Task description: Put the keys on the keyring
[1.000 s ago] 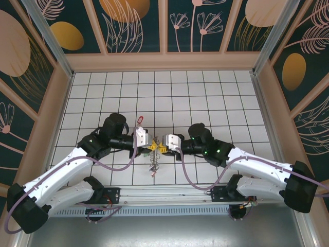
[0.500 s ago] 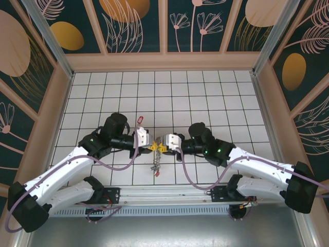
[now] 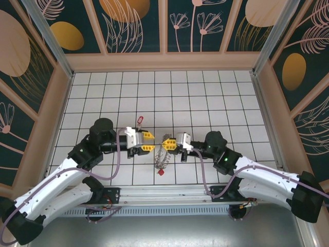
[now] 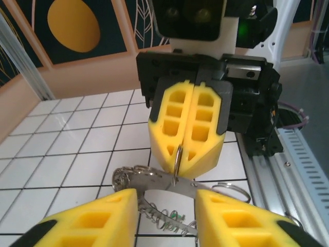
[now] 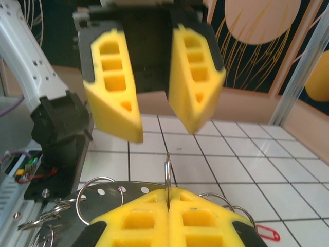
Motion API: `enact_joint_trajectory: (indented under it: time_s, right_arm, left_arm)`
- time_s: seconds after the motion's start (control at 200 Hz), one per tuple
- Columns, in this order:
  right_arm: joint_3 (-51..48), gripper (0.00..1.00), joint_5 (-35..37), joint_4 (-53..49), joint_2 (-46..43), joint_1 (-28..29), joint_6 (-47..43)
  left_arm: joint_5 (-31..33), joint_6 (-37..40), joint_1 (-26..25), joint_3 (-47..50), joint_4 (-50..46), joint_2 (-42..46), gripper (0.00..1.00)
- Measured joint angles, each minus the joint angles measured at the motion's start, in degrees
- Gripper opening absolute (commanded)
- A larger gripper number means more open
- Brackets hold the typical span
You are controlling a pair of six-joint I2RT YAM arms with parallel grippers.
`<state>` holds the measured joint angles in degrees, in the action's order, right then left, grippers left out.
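Altogether one keyring, one nearby red key, one separate red key.

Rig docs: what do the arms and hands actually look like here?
Left arm and right arm: white links, black joints, a mauve cable looping along each. The right arm has a green light. Left hand and right hand: white wrist block, black carriers, yellow wedge fingers with rectangular cut-outs.
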<state>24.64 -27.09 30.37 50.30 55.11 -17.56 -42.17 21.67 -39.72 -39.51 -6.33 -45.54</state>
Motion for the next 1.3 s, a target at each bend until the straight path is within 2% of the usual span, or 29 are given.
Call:
enact_joint_trajectory:
  time_s: [0.536,0.666,0.906,1.111,1.296]
  right_arm:
    - [-0.2,0.0,-0.4,3.7,-0.5,0.0,1.6]
    - [-0.2,0.0,-0.7,3.7,-0.5,0.0,1.6]
    - [-0.2,0.0,-2.2,3.7,-0.4,0.1,1.5]
    - [-0.2,0.0,-2.6,3.7,0.6,0.1,1.4]
    - [-0.2,0.0,-2.6,4.2,0.7,0.1,1.5]
  left_arm:
    - [-6.5,-5.1,0.0,-0.5,5.5,-5.3,0.36]
    - [-8.8,-6.0,0.0,-0.5,6.3,-5.5,0.27]
    - [-10.0,-5.9,0.0,-1.4,6.1,-6.9,0.24]
    - [-10.5,-5.2,0.0,-1.7,5.9,-7.3,0.03]
    - [-10.8,-4.8,0.0,-1.8,5.7,-7.3,0.14]
